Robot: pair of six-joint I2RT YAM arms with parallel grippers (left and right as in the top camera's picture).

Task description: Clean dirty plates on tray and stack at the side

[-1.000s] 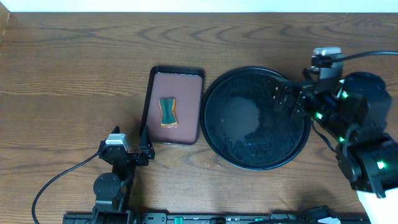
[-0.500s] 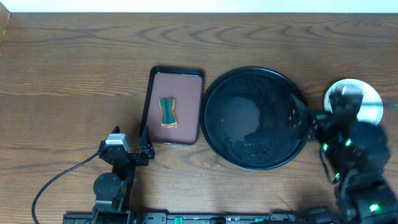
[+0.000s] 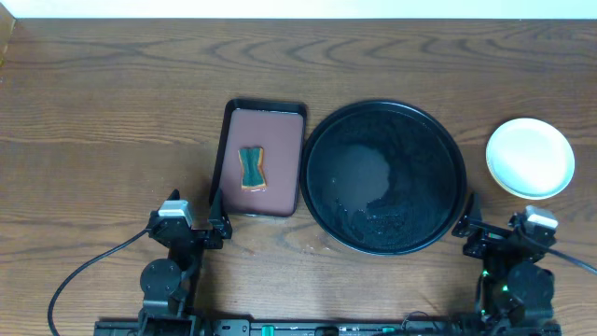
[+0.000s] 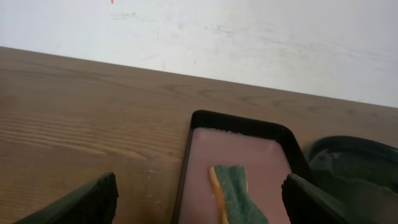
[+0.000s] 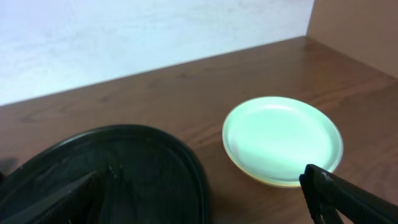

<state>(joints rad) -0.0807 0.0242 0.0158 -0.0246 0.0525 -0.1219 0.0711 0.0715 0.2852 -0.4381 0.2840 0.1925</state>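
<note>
The large round black tray point(image 3: 448, 140) lies at centre right with no plates on it; it also shows in the right wrist view point(image 5: 180, 155) and the left wrist view point(image 4: 379, 155). The plates stand stacked on the table to its right point(image 3: 530, 157), a mint-green one on top, a pale yellow rim beneath it point(image 5: 283, 138). My left gripper point(image 3: 193, 230) rests open and empty at the front left; its fingers frame the brown tray in the left wrist view point(image 4: 199, 202). My right gripper point(image 3: 499, 233) is still moving, open and empty, at the front right, below the stack point(image 5: 205, 199).
A rectangular brown tray with a black rim point(image 3: 266, 121) lies left of the black tray and holds a green and orange sponge point(image 3: 252, 167), also seen in the left wrist view point(image 4: 239, 196). A wall edge stands behind the table.
My right arm has pulled back from over the black tray's right side to the front edge, uncovering the plate stack. The left arm has not moved.
</note>
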